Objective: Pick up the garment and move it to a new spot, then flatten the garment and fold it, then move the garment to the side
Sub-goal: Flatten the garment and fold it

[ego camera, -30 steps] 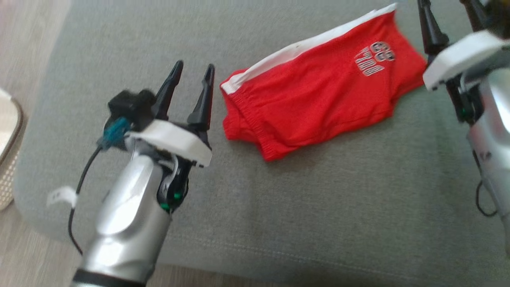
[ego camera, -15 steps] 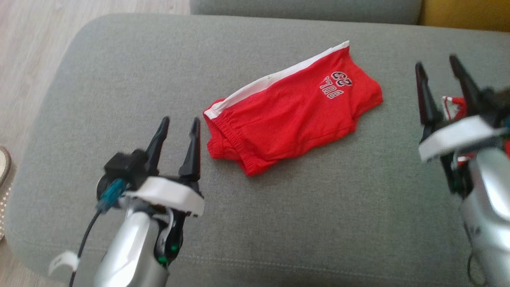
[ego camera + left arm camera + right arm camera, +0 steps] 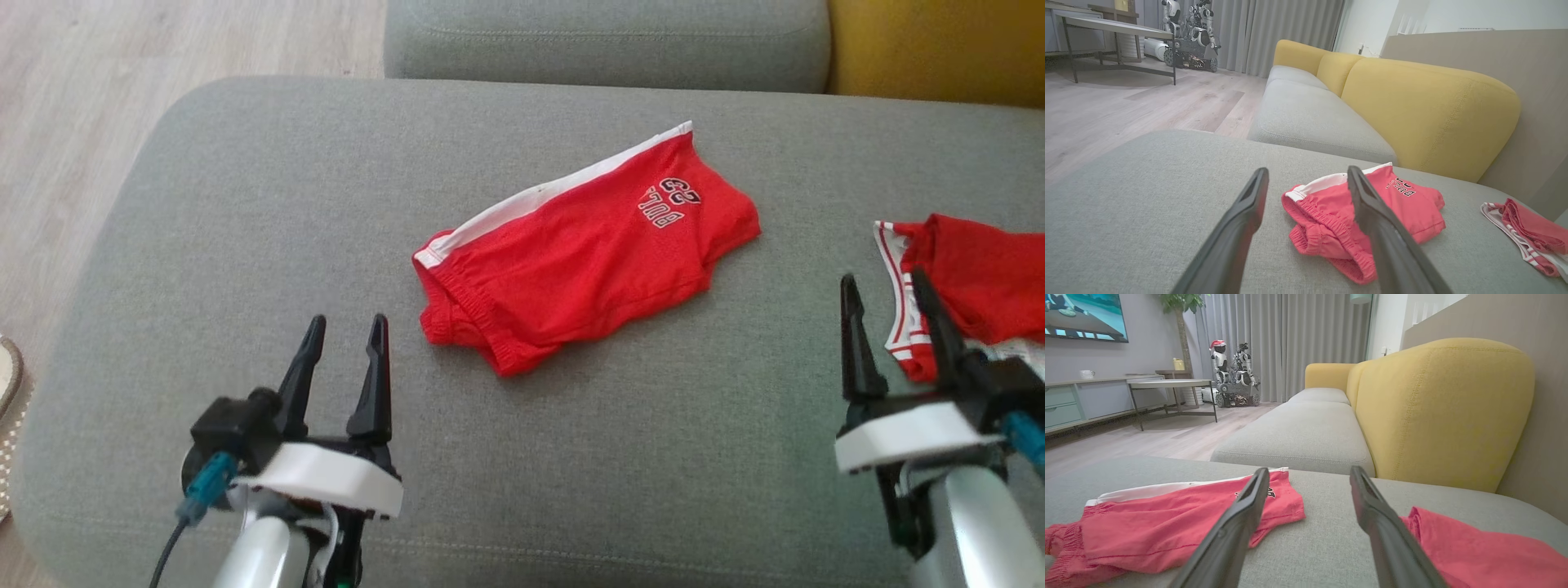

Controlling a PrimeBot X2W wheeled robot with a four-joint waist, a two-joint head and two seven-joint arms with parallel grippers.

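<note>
Centrally, red shorts (image 3: pixel 584 249) lie on cushion (image 3: pixel 245 204)

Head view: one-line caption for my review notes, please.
Red shorts lie folded on the grey sofa seat, open left tool and open right tool short of them, another red garment at far right.

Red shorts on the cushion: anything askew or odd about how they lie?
The red shorts lie folded but diagonal on the grey cushion, with the waistband end rumpled. Nothing else stands out.
</note>
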